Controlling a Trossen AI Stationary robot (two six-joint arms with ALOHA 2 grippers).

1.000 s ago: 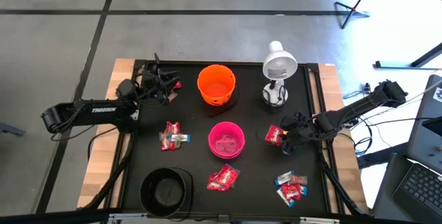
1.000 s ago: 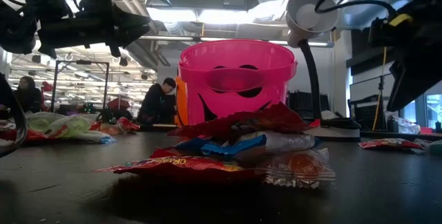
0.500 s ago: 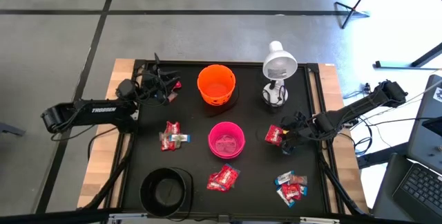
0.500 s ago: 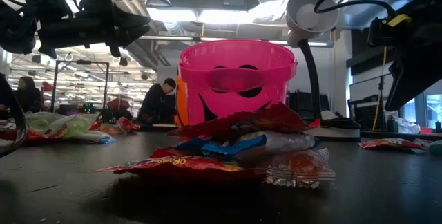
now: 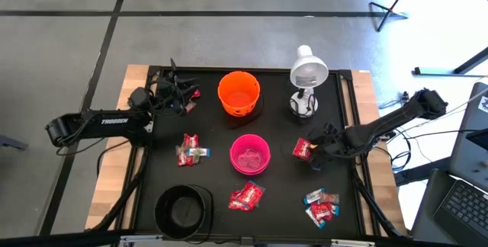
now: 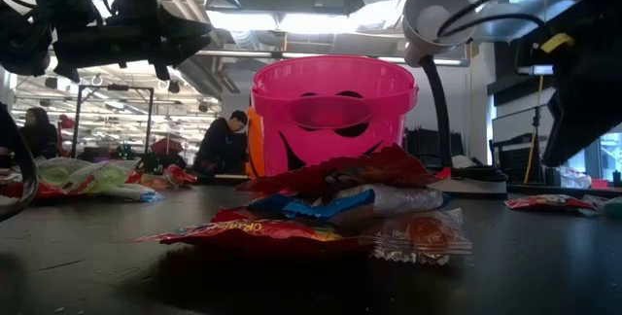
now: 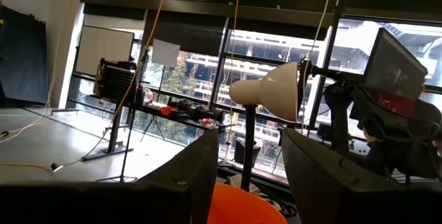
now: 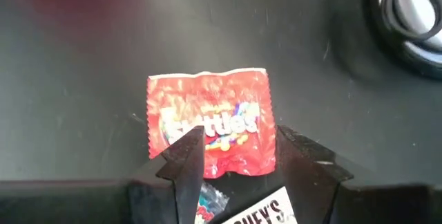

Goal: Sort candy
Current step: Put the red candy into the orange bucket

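Small wrapped candy lies in heaps on the black table: one at the left (image 5: 189, 149), one at the near middle (image 5: 246, 196), one at the near right (image 5: 321, 206) and one by my right gripper (image 5: 303, 149). My right gripper (image 8: 242, 156) is open and hangs low over that last heap. Its fingers hang over the near edge of a flat red Skittles packet (image 8: 210, 120), and I see no touch. My left gripper (image 7: 248, 169) is open and waits above the table's far left (image 5: 179, 93), facing the orange bowl (image 5: 239, 92).
The pink bowl (image 5: 249, 154) stands mid-table and the black bowl (image 5: 183, 209) at the near left. A white desk lamp (image 5: 307, 75) stands at the far right, close to my right arm. A white-wrapped sweet (image 8: 255, 213) lies under the right gripper. People show in the room beyond (image 6: 224, 140).
My right arm has eased slightly lower and toward the table's left, nearer the red packet. The candy and the bowls lie where they were.
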